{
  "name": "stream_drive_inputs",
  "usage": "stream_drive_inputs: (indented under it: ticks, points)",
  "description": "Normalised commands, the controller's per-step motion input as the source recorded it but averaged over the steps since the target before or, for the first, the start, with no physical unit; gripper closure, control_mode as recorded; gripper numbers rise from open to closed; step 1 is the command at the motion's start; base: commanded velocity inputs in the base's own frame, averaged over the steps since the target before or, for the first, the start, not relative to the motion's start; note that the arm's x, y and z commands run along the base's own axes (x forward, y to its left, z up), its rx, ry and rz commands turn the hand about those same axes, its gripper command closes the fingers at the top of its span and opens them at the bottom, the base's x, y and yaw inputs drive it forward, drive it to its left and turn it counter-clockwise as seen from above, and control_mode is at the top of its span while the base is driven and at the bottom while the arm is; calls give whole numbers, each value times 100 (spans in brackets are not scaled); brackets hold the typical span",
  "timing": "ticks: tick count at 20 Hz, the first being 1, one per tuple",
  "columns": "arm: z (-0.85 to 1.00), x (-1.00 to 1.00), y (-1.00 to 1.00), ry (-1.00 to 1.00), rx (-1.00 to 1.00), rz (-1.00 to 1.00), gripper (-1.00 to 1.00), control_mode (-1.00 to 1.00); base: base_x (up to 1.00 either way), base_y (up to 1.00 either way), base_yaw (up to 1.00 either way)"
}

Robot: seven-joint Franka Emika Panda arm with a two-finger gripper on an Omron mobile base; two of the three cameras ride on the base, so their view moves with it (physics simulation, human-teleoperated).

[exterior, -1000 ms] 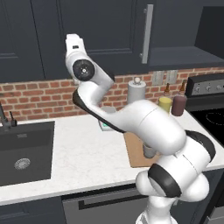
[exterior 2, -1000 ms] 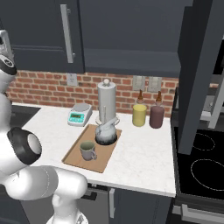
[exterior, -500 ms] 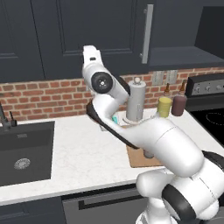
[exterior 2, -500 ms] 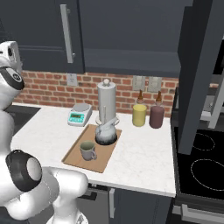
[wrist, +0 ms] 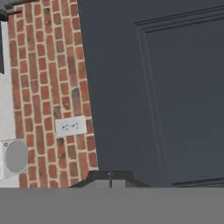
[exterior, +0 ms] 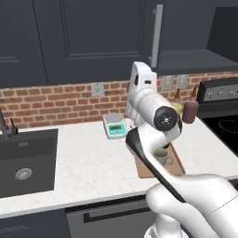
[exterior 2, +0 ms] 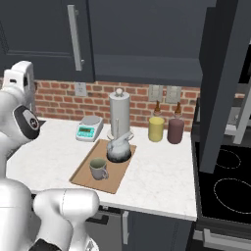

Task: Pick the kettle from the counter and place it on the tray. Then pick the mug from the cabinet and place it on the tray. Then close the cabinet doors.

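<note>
Overhead dark cabinet doors (exterior: 93, 37), brick backsplash (exterior: 56, 100), white counter (exterior: 88, 167)

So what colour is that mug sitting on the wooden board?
Greyish-green with a paler rim; the mug shows best in the right base view.

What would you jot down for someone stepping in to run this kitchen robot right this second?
Tool: shut, holding nothing, pointed at the closed left cabinet door and the brick wall.
Kettle: on the tray, at its far end.
Mug: on the tray too, near end, in front of the kettle.
Done: both things are placed, and the left door looks shut.
Left: the right cabinet door stands open, swung out over the stove side. Push it closed.
</note>
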Motion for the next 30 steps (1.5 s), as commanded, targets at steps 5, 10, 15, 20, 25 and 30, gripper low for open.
stream_drive_inputs:
  ticks: [5, 10, 15, 20, 25, 30]
  points:
    - [7, -100, -51, 9, 34, -31, 100, -100, 0, 0, 0]
    - [6, -74, -51, 31, 52, -52, 100, -100, 0, 0, 0]
    - [15, -30, -57, 24, 68, -45, 100, -100, 0, 0, 0]
    - [0, -1, -64, 5, 86, -12, 100, -100, 0, 0, 0]
    - [-2, 0, -65, -6, 99, 0, 100, -100, 0, 0, 0]
    - [-12, 0, -66, -6, 99, 0, 100, -100, 0, 0, 0]
